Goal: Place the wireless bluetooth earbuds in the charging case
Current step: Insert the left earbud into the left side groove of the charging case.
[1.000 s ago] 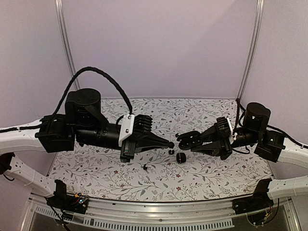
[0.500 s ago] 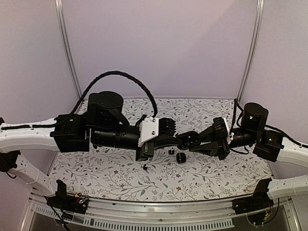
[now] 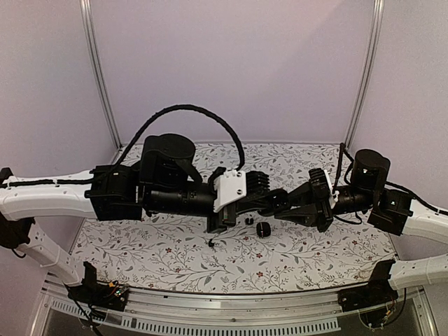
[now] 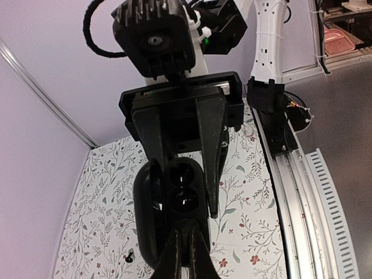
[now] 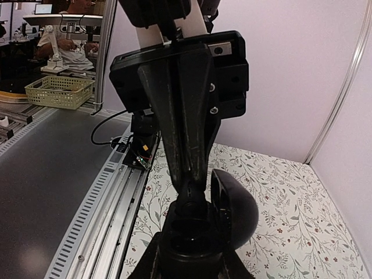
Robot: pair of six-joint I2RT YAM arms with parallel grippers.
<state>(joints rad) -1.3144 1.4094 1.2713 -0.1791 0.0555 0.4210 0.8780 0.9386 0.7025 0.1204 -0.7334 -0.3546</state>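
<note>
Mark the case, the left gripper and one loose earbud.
case (image 4: 185,187): left wrist view, on the open body between its two sockets.
left gripper (image 4: 185,233): left wrist view, at the shut fingertips.
earbud (image 3: 211,243): top external view, on its tiny black body, parts too small to tell.

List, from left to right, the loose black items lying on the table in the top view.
Earbud near the front edge → second earbud → bigger round black piece.
</note>
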